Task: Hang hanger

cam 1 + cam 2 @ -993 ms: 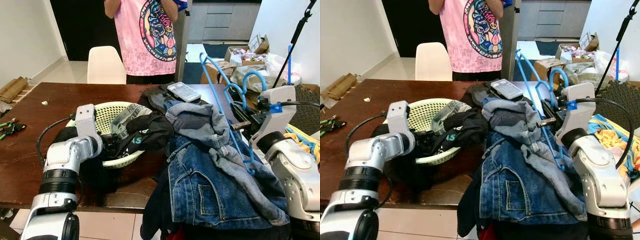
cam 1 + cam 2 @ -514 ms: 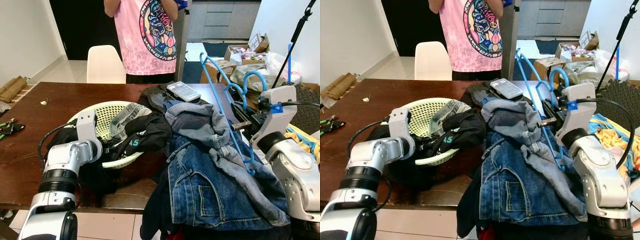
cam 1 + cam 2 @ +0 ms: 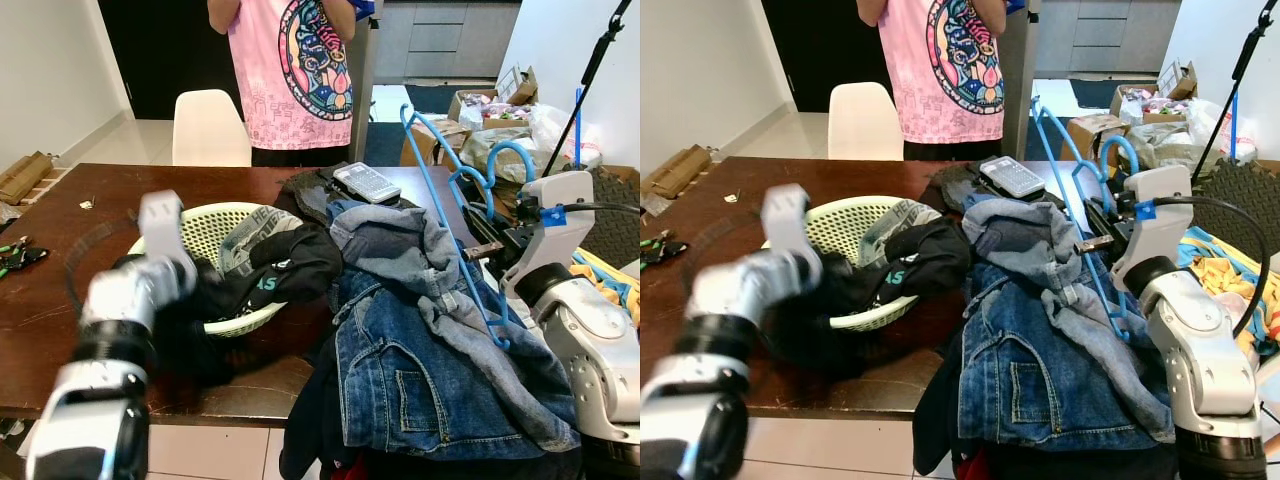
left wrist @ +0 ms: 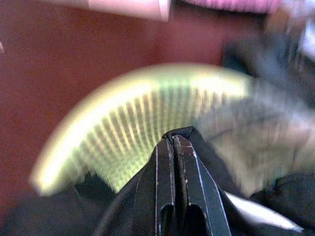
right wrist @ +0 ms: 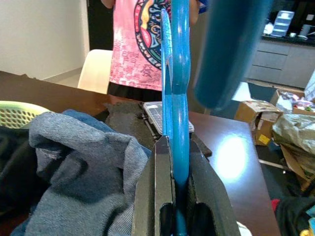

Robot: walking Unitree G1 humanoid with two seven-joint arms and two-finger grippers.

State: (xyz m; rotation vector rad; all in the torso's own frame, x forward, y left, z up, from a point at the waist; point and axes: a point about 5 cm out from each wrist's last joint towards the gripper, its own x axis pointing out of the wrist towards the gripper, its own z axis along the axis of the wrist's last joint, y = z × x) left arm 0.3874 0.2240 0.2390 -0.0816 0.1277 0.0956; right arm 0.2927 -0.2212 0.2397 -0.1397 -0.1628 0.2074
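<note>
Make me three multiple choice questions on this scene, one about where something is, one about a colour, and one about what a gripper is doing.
1. Where is the calculator?
A. in the basket
B. on the table beyond the denim pile
C. on the chair

2. What colour is the hanger?
A. blue
B. white
C. red

3. What is the right gripper doing?
A. hanging open
B. shut on the hanger
C. shut on the denim

Answers:
1 B, it lies on the dark cloth behind the denim clothes.
2 A, its frame is bright blue.
3 B, the wrist view shows both fingers clamped on the blue bar.
</note>
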